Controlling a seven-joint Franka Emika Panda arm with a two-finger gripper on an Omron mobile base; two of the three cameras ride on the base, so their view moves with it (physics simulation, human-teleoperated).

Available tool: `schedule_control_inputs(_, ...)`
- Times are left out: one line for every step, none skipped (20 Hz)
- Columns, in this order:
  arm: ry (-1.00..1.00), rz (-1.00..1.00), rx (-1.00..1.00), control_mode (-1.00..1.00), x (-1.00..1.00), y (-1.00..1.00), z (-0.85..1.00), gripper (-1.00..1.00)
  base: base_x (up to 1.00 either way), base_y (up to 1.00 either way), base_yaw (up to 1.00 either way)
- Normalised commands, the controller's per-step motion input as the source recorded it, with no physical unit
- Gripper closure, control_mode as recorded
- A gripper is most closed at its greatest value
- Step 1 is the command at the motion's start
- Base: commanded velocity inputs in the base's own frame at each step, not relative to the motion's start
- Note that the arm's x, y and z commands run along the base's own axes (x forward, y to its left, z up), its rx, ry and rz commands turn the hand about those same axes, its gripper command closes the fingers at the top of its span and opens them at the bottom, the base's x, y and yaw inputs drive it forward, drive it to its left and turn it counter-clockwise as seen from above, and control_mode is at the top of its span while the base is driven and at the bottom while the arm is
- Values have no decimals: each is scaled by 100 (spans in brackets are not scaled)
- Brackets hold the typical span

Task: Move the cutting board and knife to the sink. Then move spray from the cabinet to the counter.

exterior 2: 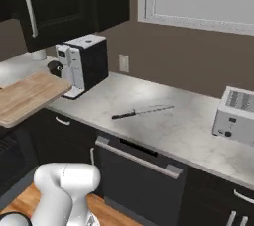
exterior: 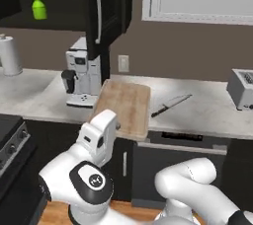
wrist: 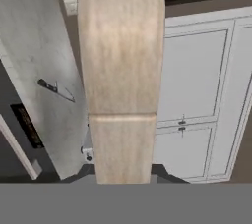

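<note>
- The pincer (exterior: 116, 126) is clamping the near end of the cutting board (exterior: 123, 106), its jaws closed on the wood, and is carrying the board lifted above the worktop (exterior: 207, 113).
- In the right base view the cutting board (exterior 2: 27, 96) is hanging out past the worktop's front edge, at about 9 o'clock in the picture, with its far end near the coffee machine (exterior 2: 82, 64).
- In the hand view the cutting board (wrist: 121, 61) is running straight away from the fingers toward 12 o'clock, so the hold is at one short end, not the middle.
- The board is looking stiff and flat, probably moderately heavy for its size; held by one end it is likely levering downward, so a firm grip and slow swings seem wise. Smooth wood may slide between the pads.
- The knife (exterior: 170, 105) is lying on the worktop at about 3 o'clock of the board, apart from it, blade pointing away toward the wall. It looks thin, rigid and slick; the slim black handle seems the safer place to take it.
- The spray (exterior: 38, 3) is standing in the open upper cabinet (exterior: 106, 7), at about 10 o'clock in the left base view. It looks light and narrow-necked, likely easy to tip.
- The sink cannot be made out here.
</note>
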Motion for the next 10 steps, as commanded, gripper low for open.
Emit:
schedule_control_inputs(0,0,0,100,0,0,0,100,-22,0,67)
schedule_control_inputs(0,0,0,100,0,0,0,100,-22,0,68)
schedule_control_inputs(0,0,0,100,0,0,0,100,-24,0,68)
schedule_control_inputs(0,0,0,100,0,0,0,100,-24,0,70)
schedule_control_inputs(0,0,0,100,0,0,0,100,-25,0,72)
schedule_control_inputs(0,0,0,100,0,0,0,100,-25,0,73)
schedule_control_inputs(0,0,0,100,0,0,0,100,-25,0,75)
schedule_control_inputs(0,0,0,100,0,0,0,100,-24,0,76)
schedule_control_inputs(0,0,0,100,0,0,0,100,-24,1,78)
schedule_control_inputs(0,0,0,100,0,0,0,100,-25,1,80)
